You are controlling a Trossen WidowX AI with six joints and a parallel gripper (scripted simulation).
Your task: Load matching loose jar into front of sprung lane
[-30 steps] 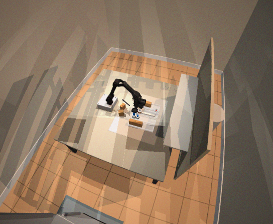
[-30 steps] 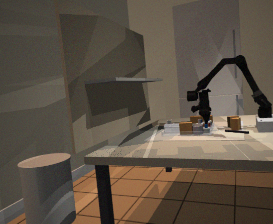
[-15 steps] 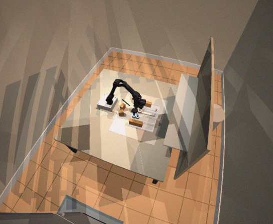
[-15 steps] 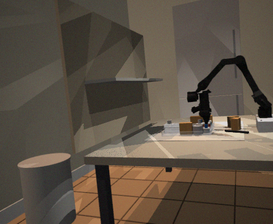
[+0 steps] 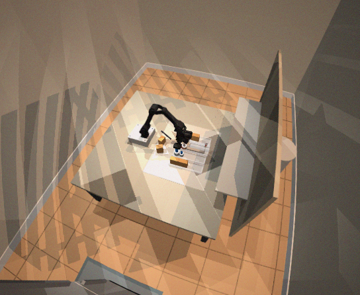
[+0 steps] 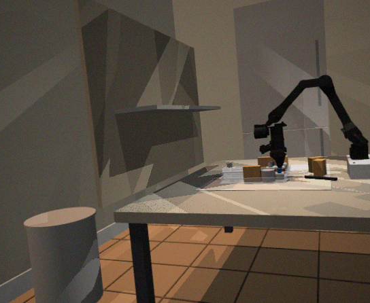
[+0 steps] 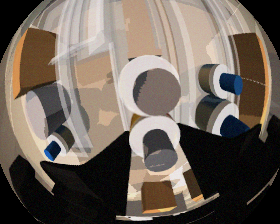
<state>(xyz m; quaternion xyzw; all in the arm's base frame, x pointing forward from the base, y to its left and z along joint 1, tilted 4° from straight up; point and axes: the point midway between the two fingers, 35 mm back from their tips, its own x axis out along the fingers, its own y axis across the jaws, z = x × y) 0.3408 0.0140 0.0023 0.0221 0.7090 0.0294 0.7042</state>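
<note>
Your hand (image 5: 178, 145) (image 6: 279, 167) (image 7: 152, 131) pinches the grey-knobbed jar (image 7: 154, 137), seemingly aligned in front of its match (image 7: 150, 85) for pushing the row back.

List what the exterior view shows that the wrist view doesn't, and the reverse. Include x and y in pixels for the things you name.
Only exterior: the wall shelf (image 6: 166, 109) and the grey bin (image 6: 64, 258).

Only wrist: the grey cap (image 7: 161, 157) and white shoulder (image 7: 136, 134) of the jar held in the pincer (image 6: 279, 166) (image 7: 152, 131).

Both: the pincer, an orange-brown block (image 6: 251, 173) (image 7: 37, 60), and a wide grey cylinder (image 6: 268, 174) (image 7: 50, 111) beside it.
</note>
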